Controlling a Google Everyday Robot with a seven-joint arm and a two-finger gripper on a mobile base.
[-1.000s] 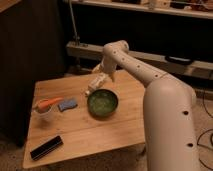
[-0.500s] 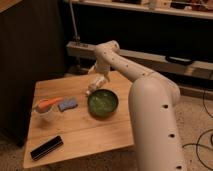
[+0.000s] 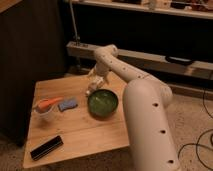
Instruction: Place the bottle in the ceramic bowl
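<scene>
The dark-green ceramic bowl (image 3: 103, 103) stands on the wooden table (image 3: 80, 130), right of its middle. The cream bottle (image 3: 94, 85) is tilted just behind the bowl's far left rim, its lower end toward the table. My gripper (image 3: 96, 76) comes down from the white arm (image 3: 125, 75) and is open, still above the bottle. The bottle rests on the table.
A blue sponge (image 3: 67, 104) lies left of the bowl. A small clear cup with an orange item (image 3: 46, 107) stands at the left edge. A black flat object (image 3: 46, 148) lies at the front left. A dark wall and a shelf unit stand behind the table.
The arm has swung further left over the table. The gripper has shifted slightly down and left, staying behind the bowl.
</scene>
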